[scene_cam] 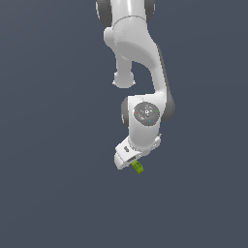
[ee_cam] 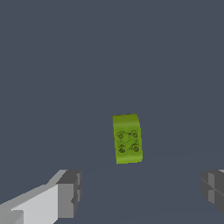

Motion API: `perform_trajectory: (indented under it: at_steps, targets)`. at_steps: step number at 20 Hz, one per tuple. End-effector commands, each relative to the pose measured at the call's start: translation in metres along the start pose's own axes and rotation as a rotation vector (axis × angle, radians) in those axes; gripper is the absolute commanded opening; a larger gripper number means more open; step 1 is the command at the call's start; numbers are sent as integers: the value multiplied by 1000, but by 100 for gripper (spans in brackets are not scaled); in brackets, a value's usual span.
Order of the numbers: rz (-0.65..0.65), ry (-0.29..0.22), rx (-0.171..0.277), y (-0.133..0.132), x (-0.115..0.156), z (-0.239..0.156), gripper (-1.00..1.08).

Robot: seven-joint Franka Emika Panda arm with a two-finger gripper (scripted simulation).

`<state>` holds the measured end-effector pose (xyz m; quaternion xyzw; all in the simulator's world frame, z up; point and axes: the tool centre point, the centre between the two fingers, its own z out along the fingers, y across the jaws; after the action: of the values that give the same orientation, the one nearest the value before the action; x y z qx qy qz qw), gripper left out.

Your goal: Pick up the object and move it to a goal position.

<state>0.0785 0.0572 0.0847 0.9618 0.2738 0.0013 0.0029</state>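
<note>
Saw one white arm (scene_cam: 140, 63) hanging down from the top edge of the exterior view, against an even slate-grey ground (scene_cam: 48, 193) with no seam, rim or border anywhere. Found wide bare room on every side: to the exterior view's left, to its right, and below the arm.

Hand (scene_cam: 130, 156) spread wide and released, holding nothing. In the wrist view, noted two dark grey fingers (ee_cam: 70, 192), one at either lower corner, set far apart with a broad gap between them. Nothing clasped there.

Block (ee_cam: 127, 138) seen in the wrist view beyond that gap, nearer the middle than either finger and touching neither. In the exterior view, same block (scene_cam: 137, 167) showed as a tiny speck just under the hand's lower edge, slightly toward the exterior view's right. Could not tell from that view whether it touched the hand or lay apart from it on the ground.

Lime-green, rectangular, longer than wide, far smaller than the hand. Upper face marked with four small darker rings in a two-by-two group. One end a plain, slightly darker green band. Ends rounded, curving down from the top, slight tilt from square in the wrist view.
</note>
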Motion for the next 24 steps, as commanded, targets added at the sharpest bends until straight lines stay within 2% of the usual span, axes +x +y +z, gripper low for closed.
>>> perform_trajectory:
  at_steps: [1, 13, 24]
  targets:
    - [-40, 0, 2, 0, 5, 9, 100]
    - [-86, -1, 6, -1, 11, 25, 100]
    - [-90, -1, 6, -2, 10, 71, 100]
